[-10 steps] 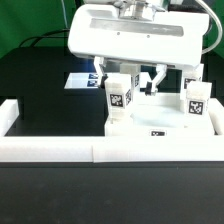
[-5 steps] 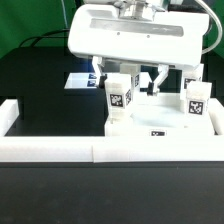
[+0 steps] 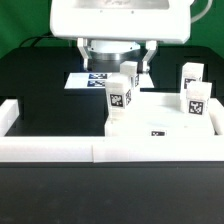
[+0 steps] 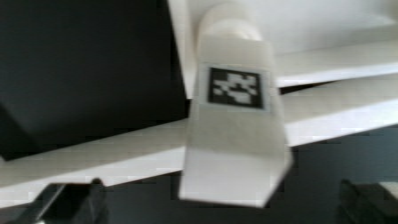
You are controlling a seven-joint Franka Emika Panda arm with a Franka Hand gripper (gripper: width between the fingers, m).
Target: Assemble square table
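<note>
I am seeing the end effector [image 4: 221,200] spread apart, gripping nothing, hovering over a tagged leg [image 3: 120,97] standing on the square table [image 3: 160,125] at three o'clock on the bench [image 3: 45,85]. Neither fingertip is clipping that leg or toppling it.

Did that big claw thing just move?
Yes. The gripper rose and opened, away from the square table; its legs stayed put.

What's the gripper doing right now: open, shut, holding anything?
Gripper: open, holding nothing. Its fingertips stand wide to either side of a tagged white table leg without touching it.
</note>
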